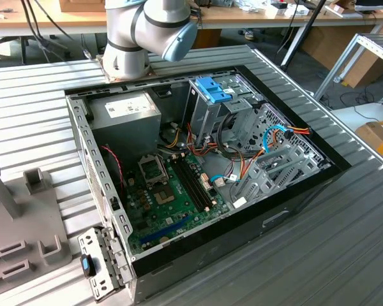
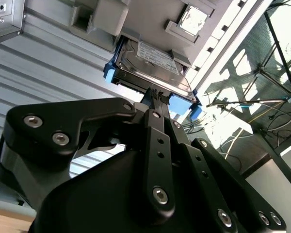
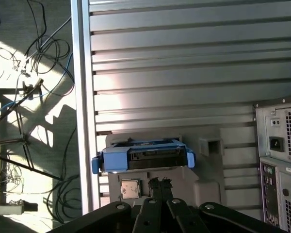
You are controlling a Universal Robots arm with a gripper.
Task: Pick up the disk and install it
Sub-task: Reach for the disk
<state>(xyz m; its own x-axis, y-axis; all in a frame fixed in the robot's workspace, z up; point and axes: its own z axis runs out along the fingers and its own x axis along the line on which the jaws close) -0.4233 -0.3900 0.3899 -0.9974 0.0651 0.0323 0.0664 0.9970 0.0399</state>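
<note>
Legend: my tool (image 3: 160, 183), jaws drawn almost together and empty, hovers just short of the disk (image 3: 143, 158), which sits in a grey holder (image 3: 208, 170) on the worktop (image 3: 184, 73). I judge it dense, rigid and shock-sensitive; its blue rail (image 3: 114, 162) offers the grip.

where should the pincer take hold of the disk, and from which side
Probably on the middle of the blue-framed edge of the disk, coming straight from the pincer side: the disk stands upright in the grey holder, and that edge is its exposed one.
</note>
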